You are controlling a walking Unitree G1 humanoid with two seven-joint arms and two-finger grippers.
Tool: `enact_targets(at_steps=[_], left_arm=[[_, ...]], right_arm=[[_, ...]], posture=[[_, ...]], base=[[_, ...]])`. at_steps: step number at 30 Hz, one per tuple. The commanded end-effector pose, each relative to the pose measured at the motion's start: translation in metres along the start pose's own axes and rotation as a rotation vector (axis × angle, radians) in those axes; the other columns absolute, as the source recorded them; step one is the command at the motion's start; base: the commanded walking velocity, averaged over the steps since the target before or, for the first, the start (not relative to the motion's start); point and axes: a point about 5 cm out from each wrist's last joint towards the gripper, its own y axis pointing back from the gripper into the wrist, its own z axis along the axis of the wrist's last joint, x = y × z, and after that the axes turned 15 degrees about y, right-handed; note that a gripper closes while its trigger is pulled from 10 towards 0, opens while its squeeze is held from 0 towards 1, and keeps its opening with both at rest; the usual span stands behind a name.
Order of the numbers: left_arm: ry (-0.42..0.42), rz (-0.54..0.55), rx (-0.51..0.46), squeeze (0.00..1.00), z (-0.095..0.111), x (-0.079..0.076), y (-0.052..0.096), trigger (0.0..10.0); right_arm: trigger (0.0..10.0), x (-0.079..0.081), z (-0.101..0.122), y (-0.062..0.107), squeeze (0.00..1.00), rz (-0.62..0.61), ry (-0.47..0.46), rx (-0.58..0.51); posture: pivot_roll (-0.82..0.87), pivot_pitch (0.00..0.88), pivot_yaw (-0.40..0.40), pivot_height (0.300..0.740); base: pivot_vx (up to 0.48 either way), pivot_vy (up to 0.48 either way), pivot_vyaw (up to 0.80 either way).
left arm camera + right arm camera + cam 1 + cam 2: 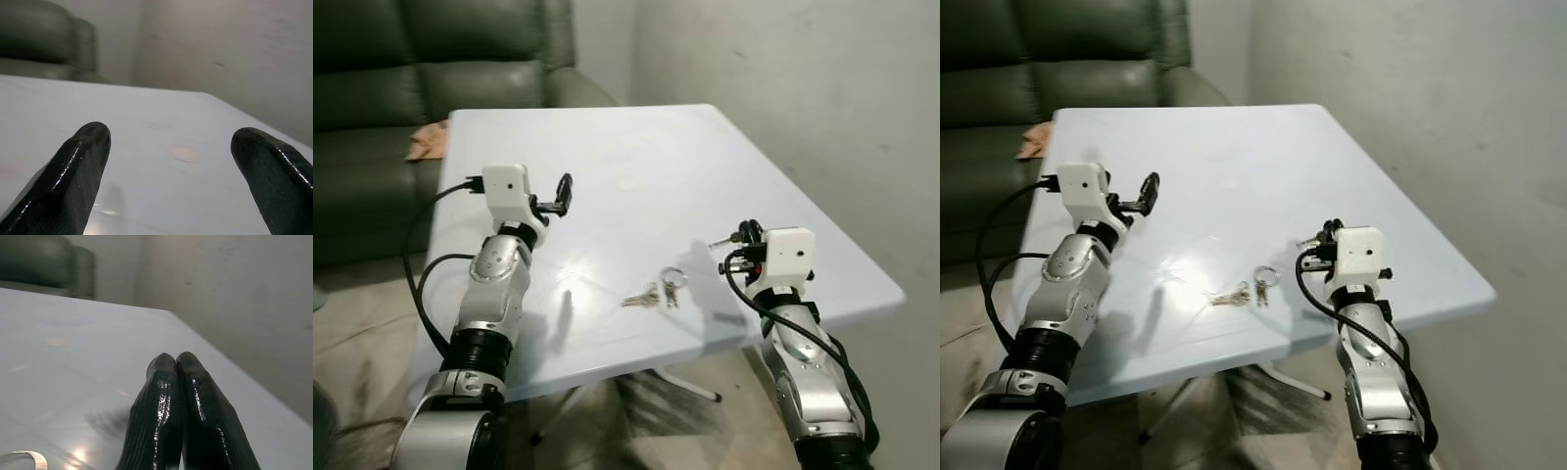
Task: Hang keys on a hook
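No readable text or labels, seemingly.

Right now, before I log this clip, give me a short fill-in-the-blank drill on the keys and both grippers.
1. The keys lie on the white ____, except one held by the right gripper.
2. The left gripper's fingers are ____.
3. The right gripper's fingers are pressed ____, holding a key.
4. Behind the table stands a dark green ____.

Missing words: table; open; shut; sofa
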Motion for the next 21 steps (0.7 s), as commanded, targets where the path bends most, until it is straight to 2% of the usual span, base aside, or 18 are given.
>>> enact_targets(at_steps=[1,11,17,21], left_arm=[[-0.019,0.003,0.004,0.00,0.0010,-0.0002,0.0001,10.0],[-0.042,0.005,0.001,0.00,-0.0023,-0.0016,0.0027,10.0],[-0.043,-0.031,-0.012,0.00,-0.0012,-0.0047,0.0042,10.0],[-0.096,-0.056,-0.017,0.00,0.0004,-0.0054,0.0054,10.0]], right_arm=[[10.0,-0.0039,0.0022,-0.0007,0.00,-0.014,0.001,-0.008],[10.0,-0.0050,-0.0001,0.0007,0.00,-0.013,0.003,-0.001],[10.0,-0.0057,-0.0017,0.0022,0.00,-0.012,0.005,0.004],[10.0,-0.0060,-0.0019,0.0025,0.00,-0.012,0.005,0.005]], posture=[[-0.10,0.000,-0.051,0.740],[-0.10,0.000,-0.057,0.740],[-0.10,0.000,-0.057,0.740],[-0.10,0.000,-0.058,0.740]], base=[[0.000,0.000,-0.74],[0.000,0.000,-0.74],[0.000,0.000,-0.74],[0.000,0.000,-0.74]])
